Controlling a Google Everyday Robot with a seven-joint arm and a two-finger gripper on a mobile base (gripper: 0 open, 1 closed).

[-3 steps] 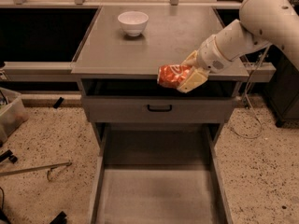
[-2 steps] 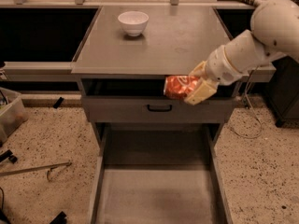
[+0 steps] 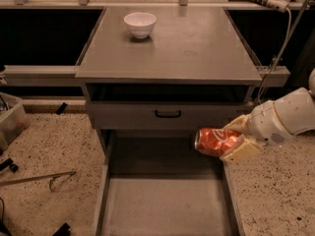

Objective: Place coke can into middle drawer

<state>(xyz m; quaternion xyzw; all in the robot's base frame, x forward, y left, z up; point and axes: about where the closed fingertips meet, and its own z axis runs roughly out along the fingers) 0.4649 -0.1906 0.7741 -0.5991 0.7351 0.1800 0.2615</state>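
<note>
The coke can [image 3: 215, 141] is red with white lettering and lies on its side in my gripper [image 3: 238, 139], whose beige fingers [image 3: 241, 151] are shut on it. The gripper hangs at the right of the cabinet, just above the back right part of the middle drawer [image 3: 165, 205]. That drawer is pulled out wide, with a bare grey floor and low side walls. My white arm [image 3: 288, 117] reaches in from the right edge.
A white bowl [image 3: 140, 24] stands on the cabinet top [image 3: 197, 48]. A closed grey drawer front with a black handle [image 3: 168, 114] is just above the open drawer. A cable hangs at the right [image 3: 278, 58]. A metal rod [image 3: 37, 178] and a bin lie on the speckled floor at left.
My gripper has carried the can down and to the right, from the level of the cabinet's top edge to below the closed drawer front, over the open drawer.
</note>
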